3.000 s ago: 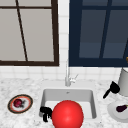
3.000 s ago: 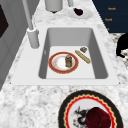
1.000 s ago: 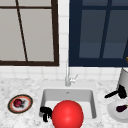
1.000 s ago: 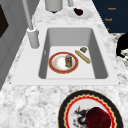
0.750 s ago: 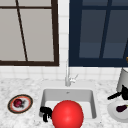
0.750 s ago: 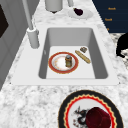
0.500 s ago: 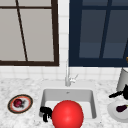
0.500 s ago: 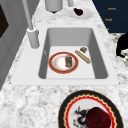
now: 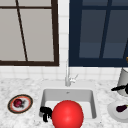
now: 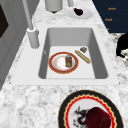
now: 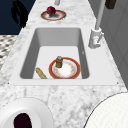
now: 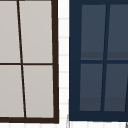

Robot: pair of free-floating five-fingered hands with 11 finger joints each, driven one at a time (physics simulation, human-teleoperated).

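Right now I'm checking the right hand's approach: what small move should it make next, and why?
Probably raise the right hand a little and move it further right, away from the dark purple thing on the white plate. The hand seems to hover nearer the camera, short of that plate and the grey canister, apart from the purple thing.

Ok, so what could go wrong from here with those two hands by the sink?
The right hand hangs short of the grey canister and the white plate with a dark purple item; a forward move could knock either. The left hand is next to the red ball at the front of the sink, so it might nudge it.
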